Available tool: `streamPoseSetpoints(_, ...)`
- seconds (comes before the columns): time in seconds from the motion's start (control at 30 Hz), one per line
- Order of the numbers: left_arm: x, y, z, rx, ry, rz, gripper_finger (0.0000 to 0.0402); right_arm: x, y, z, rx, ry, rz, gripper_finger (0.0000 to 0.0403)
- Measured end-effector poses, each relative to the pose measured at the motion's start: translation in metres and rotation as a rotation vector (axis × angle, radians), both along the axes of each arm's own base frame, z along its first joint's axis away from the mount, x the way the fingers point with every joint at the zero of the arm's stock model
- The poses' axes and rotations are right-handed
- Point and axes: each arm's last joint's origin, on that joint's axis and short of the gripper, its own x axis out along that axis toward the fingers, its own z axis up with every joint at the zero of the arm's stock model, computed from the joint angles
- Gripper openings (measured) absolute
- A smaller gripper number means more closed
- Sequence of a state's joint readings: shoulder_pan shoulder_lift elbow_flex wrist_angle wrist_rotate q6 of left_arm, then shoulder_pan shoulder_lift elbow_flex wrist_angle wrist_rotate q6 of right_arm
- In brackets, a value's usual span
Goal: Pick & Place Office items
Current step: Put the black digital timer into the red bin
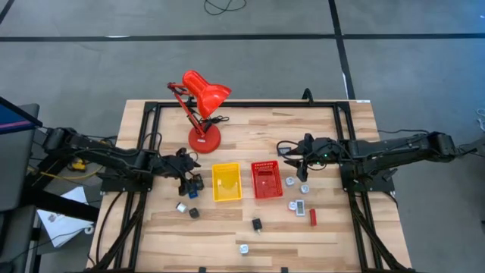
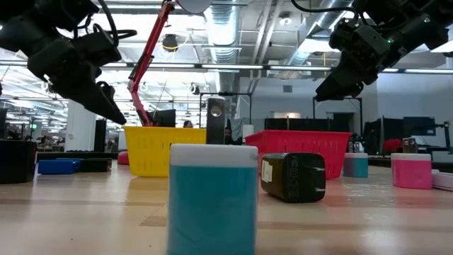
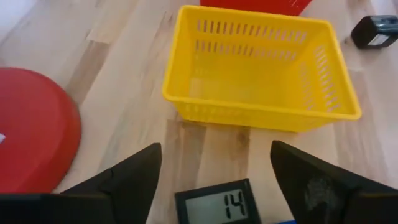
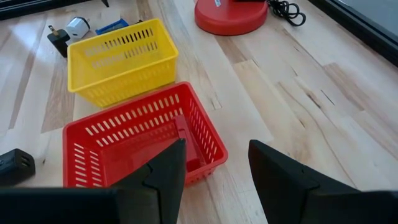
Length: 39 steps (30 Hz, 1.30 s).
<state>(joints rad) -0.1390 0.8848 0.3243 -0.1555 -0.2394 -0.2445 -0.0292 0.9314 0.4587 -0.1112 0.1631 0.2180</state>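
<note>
My left gripper stands open just left of the yellow basket, pointing slantwise down. A small black piece with a grey display lies on the wood between its fingers, with a gap on each side. My right gripper hangs part open just right of the back right corner of the red basket, nothing between its fingers. A flat red piece lies inside that basket. Other office items are scattered on the table: a silvery bit, black bits and a red rectangle.
The red desk lamp stands behind the baskets, its round base close to my left gripper. A black plug adapter and a teal block lie near the table's front edge. Bare wood lies between the scattered pieces.
</note>
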Motion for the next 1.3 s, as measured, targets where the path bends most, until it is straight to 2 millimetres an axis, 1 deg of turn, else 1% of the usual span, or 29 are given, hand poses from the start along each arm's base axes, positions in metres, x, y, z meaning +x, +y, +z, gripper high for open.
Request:
streamPoseSetpoints(0.27,-0.009,0.001,-0.019,0.030,0.068,-0.025,0.0337,0.000,0.000,0.000,0.000,0.000,0.000,0.0168)
streamPoseSetpoints(0.4,-0.012,0.000,-0.024,-0.014,0.089,-0.061,0.0345,0.000,0.000,0.000,0.000,0.000,0.000,0.0168)
streamPoseSetpoints(0.6,-0.022,0.001,-0.033,-0.012,0.218,-0.074,0.0347,0.000,0.000,0.000,0.002,-0.001,-0.001,0.0168)
streamPoseSetpoints(0.8,-0.023,0.001,-0.034,-0.010,0.233,-0.076,0.0346,0.000,0.000,0.000,0.002,-0.001,-0.001,0.0168)
streamPoseSetpoints(1.13,-0.026,-0.008,-0.035,-0.020,0.253,-0.117,0.0349,0.000,0.000,0.000,0.000,0.000,0.000,0.0168)
streamPoseSetpoints(1.3,-0.026,-0.009,-0.036,-0.006,0.259,-0.109,0.0348,0.000,0.000,0.000,-0.006,0.001,0.005,0.0168)
